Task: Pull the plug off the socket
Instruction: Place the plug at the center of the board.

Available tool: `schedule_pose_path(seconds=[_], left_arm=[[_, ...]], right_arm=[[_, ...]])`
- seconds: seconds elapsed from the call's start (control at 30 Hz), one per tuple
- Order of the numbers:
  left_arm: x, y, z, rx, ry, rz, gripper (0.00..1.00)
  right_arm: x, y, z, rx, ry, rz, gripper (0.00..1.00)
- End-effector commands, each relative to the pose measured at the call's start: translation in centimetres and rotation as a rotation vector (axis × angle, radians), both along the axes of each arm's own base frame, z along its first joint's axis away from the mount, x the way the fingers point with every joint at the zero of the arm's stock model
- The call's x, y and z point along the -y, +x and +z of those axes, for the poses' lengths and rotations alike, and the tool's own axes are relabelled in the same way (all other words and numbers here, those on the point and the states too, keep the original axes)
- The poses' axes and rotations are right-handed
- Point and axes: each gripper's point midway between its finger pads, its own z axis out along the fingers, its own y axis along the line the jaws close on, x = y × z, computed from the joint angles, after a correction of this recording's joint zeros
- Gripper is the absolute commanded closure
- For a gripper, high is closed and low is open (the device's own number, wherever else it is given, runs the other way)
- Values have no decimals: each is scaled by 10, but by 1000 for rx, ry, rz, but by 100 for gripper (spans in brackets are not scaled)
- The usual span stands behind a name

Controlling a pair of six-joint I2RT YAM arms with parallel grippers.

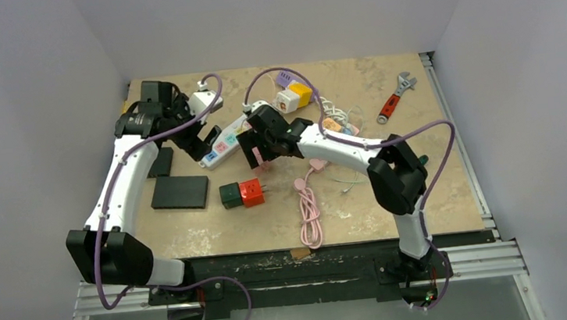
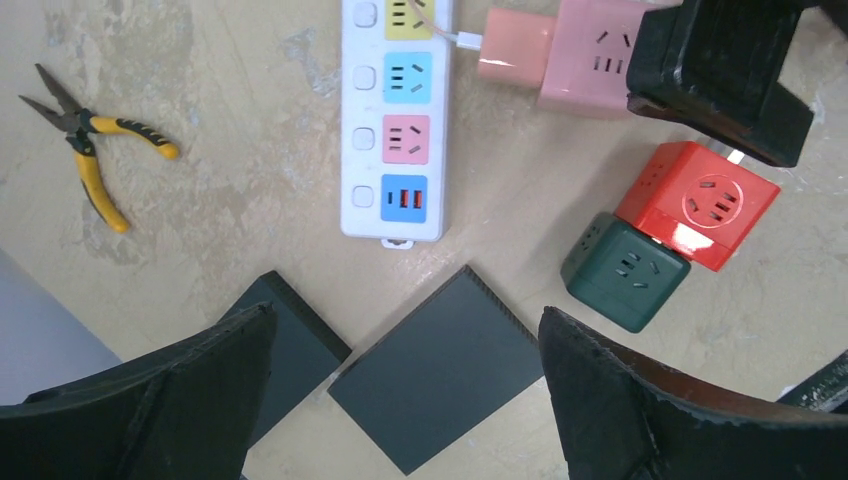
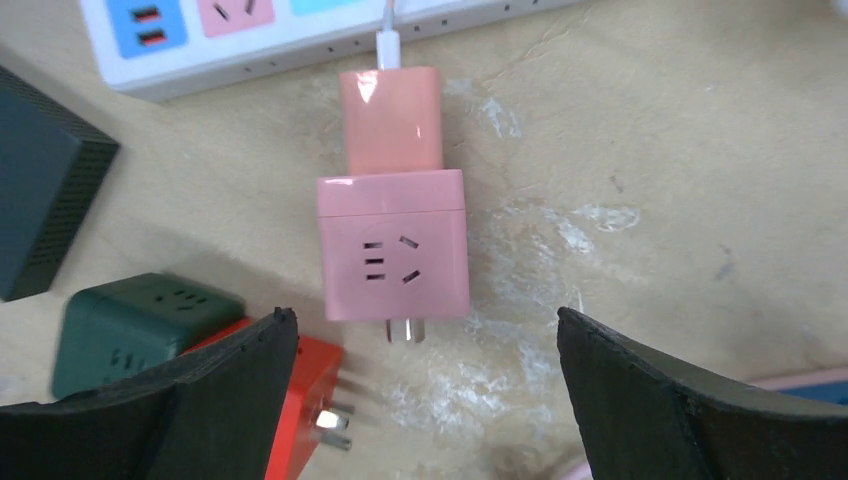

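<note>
Two claws apart, nothing gripped; the plug sits in the pink cube on the table.

Nearest you, the right gripper [image 3: 425, 320] hangs with its fingers splayed either side of the pink cube socket [image 3: 393, 245], touching neither face; the left gripper [image 2: 405, 312] is equally wide over the dark pads [image 2: 440, 375]. The cube lies flat, its own prongs bare toward you, with the red cube [image 3: 300, 390] and green cube [image 3: 140, 320] near its left. On the cube's far face the pink charger [image 3: 391, 120] is pushed fully home, and its white cable [image 3: 388, 35] runs on toward the power strip [image 3: 250, 50]. Judgement: that joint is the one to part. Lower squarely and pinch the cube's side walls, not the prongs. Take the charger body with the other claw, never the cable. Draw straight along the prong line; a twist could jam it.
</note>
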Motion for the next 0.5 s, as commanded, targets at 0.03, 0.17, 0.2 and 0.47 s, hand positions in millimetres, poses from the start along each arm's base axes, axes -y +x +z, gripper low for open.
schedule_pose_path(seconds=[0.03, 0.17, 0.2, 0.47], left_arm=[[20, -7, 19, 18, -30, -48, 0], [31, -10, 26, 16, -30, -79, 0], [35, -12, 27, 16, -30, -91, 0], [85, -25, 39, -36, -154, -162, 0]], right_arm=[[11, -2, 70, 113, 67, -10, 1], [27, -4, 92, 152, 78, -54, 1], [35, -3, 98, 166, 87, -78, 1], [146, 9, 108, 218, 118, -350, 7]])
